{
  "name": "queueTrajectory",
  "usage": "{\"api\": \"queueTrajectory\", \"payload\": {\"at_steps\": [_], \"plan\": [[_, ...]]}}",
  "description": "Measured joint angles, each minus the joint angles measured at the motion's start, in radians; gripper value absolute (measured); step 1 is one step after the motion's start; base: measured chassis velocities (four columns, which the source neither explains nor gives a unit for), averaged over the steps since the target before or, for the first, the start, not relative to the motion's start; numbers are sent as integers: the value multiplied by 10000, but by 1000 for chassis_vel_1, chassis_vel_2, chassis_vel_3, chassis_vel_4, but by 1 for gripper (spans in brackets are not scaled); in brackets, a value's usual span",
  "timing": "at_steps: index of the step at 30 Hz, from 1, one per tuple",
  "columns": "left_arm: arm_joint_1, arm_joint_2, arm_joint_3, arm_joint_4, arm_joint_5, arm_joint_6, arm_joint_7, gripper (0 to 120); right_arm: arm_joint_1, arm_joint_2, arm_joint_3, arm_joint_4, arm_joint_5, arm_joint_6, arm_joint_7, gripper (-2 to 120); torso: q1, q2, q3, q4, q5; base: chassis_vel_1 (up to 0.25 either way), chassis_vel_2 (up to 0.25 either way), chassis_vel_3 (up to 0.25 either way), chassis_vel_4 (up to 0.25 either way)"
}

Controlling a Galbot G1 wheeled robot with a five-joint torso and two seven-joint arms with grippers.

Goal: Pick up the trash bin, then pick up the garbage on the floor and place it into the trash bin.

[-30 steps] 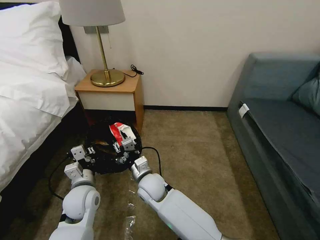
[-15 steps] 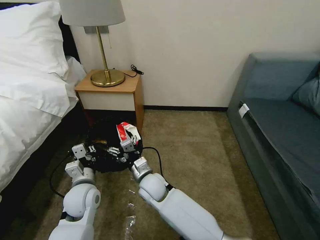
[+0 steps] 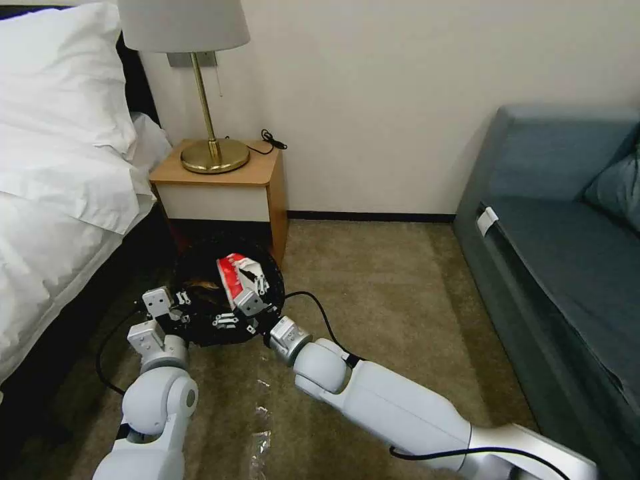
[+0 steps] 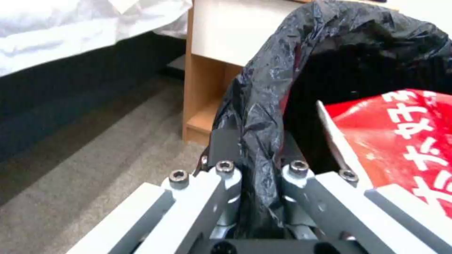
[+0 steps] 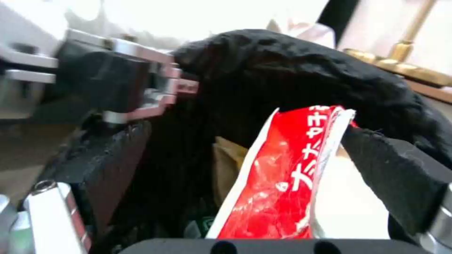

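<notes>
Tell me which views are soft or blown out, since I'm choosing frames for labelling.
Head view: evenly lit and sharp; the trash bin interior is dark. Left wrist view: left gripper and bag rim fairly crisp, the bedding washed out. Right wrist view: blurriest, background overexposed, though the red packet print is legible.

tan carpeted floor (image 3: pixel 400 287) carries a clear plastic scrap (image 3: pixel 259 448), a black cable (image 3: pixel 107 363), a wooden nightstand (image 3: pixel 227 190) and a blue sofa (image 3: pixel 567 267).
</notes>
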Motion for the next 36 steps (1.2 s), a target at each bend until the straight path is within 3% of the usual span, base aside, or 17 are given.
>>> {"api": "queueTrajectory", "payload": {"at_steps": [8, 16, 25, 36], "plan": [[35, 35, -17, 2, 48, 83, 38, 4, 986, -269, -831, -74, 459, -109, -294, 100, 0, -1, 1, 0, 0, 0, 0, 0, 0], [11, 66, -182, 98, 167, 204, 35, 4, 3231, -442, -2439, -8, 1315, -1239, -280, 100, 1, -1, 1, -1, -1, 0, 0, 0, 0], [79, 60, -377, 28, 204, 404, -1, 4, 4911, -137, -4044, -49, 1905, -1854, -442, 100, 0, 0, 1, 1, 0, 0, 0, 0, 0], [249, -19, -624, -4, 196, 320, 9, 4, 5040, -428, -3613, 210, 2145, -1820, -340, 100, 0, 0, 0, 1, -1, 0, 0, 0, 0]]}}
